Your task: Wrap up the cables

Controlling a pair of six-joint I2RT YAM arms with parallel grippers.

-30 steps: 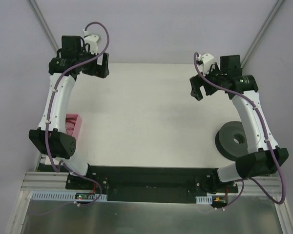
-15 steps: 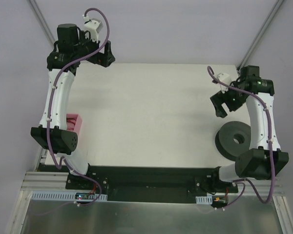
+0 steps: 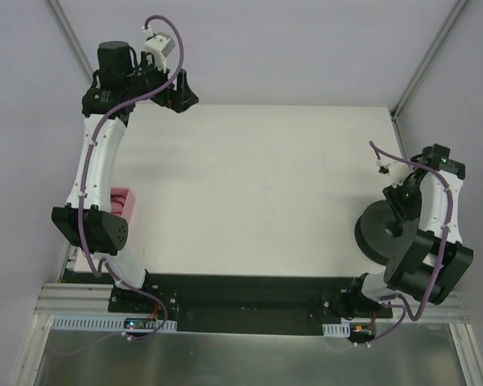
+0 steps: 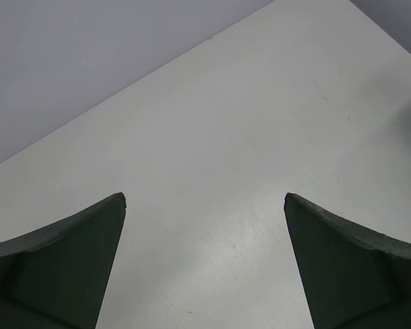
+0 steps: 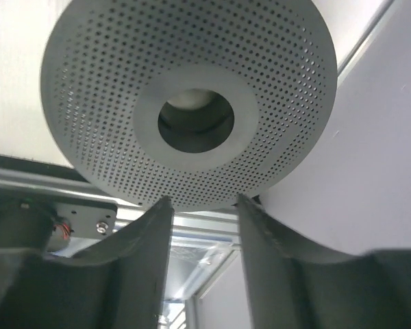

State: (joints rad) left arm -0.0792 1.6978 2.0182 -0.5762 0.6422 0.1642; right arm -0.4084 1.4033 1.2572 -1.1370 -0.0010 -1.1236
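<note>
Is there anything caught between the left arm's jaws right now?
No, the left jaws stand wide apart, with only the white table showing between them.

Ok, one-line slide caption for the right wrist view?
Right gripper, jaws closing on the rim of a perforated dark spool with a central hole.

The white table lies open across its middle and far side. At the near right a dark perforated disc blocks the way, with the right gripper at its rim. A pink container occupies the left edge.
</note>
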